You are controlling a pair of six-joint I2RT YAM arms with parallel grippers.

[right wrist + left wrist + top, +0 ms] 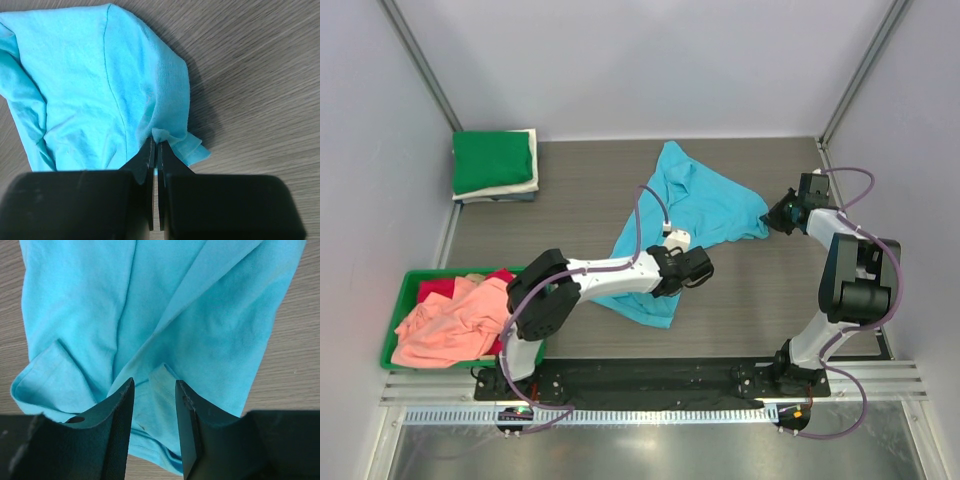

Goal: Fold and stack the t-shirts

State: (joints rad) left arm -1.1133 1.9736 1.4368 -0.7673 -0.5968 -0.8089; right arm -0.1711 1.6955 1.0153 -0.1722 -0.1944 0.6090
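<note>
The desk [580, 180] carries a sky-blue t-shirt [705, 205], crumpled and unfolded, running from the middle toward the right edge. At the near left, a green bin [405, 285] holds a salmon-pink shirt [445, 320] over a red shirt [440, 288]. A folded stack [492, 160] topped in green sits at the far left corner. The likely trouble is twofold. The right gripper [155, 145], jaws pressed together, pinches only a small tab of hem, which could slip under a pull. The left gripper [154, 382], jaws spread partway and holding nothing, may catch several bunched layers. The blue cloth's near end lies under the left jaws, and its right corner sits between the right jaws.
</note>
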